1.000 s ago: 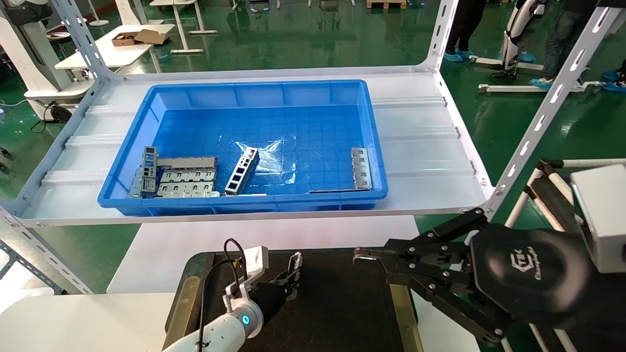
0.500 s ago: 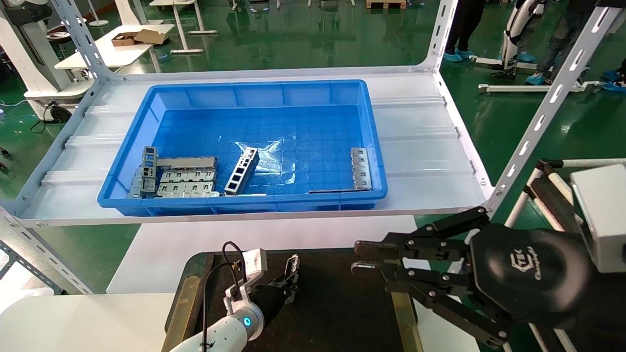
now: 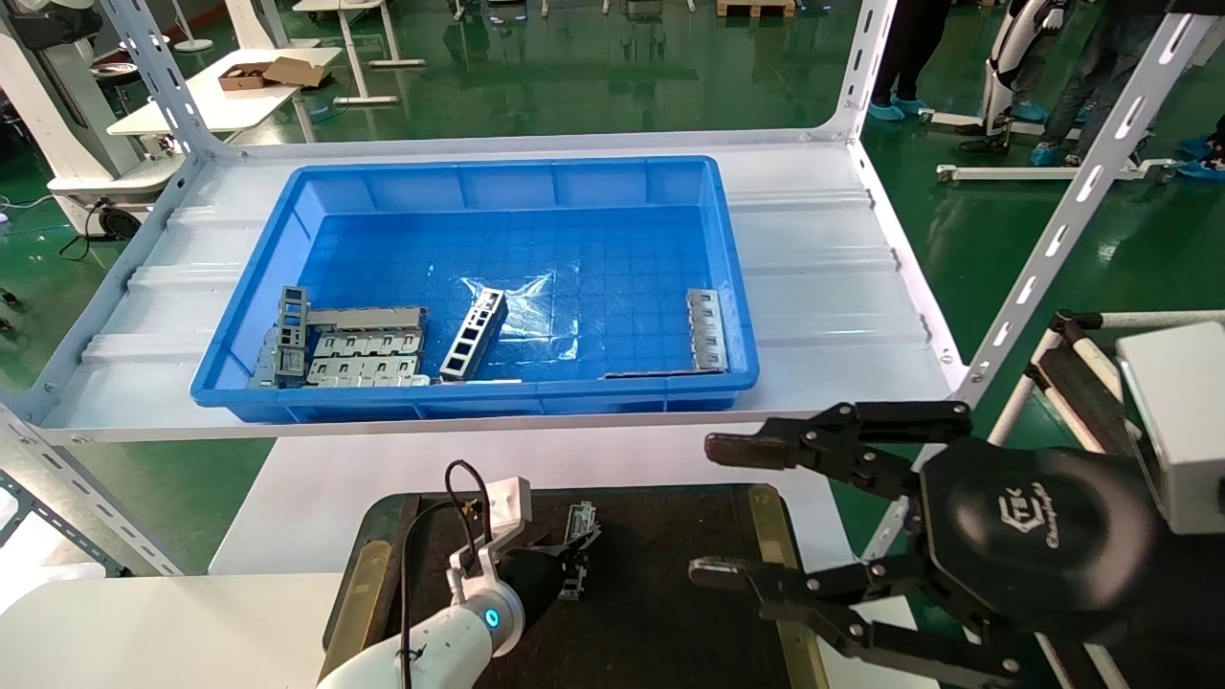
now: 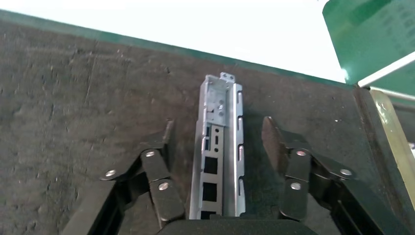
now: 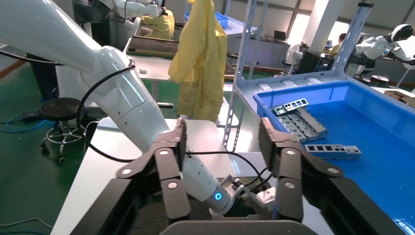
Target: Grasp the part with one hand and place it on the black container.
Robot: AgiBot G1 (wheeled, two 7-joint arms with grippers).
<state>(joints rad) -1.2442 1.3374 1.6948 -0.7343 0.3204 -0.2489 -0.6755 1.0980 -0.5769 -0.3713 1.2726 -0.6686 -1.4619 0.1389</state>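
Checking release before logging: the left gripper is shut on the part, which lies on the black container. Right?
Not quite. The left wrist view shows the left gripper open, clear of the part on either side. The part does lie on the black container.

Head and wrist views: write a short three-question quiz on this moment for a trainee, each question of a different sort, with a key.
1. True or false: the left claw is clamped on the part.
2. Where does the part lie? A) in the blue bin B) on the black container C) on the white shelf
3. Fill in: the right claw hangs with its fingers ____ over the black container's right side.

Key: 1 false: its fingers stand apart on either side of the part, which rests on the felt. 2 B. 3 open.
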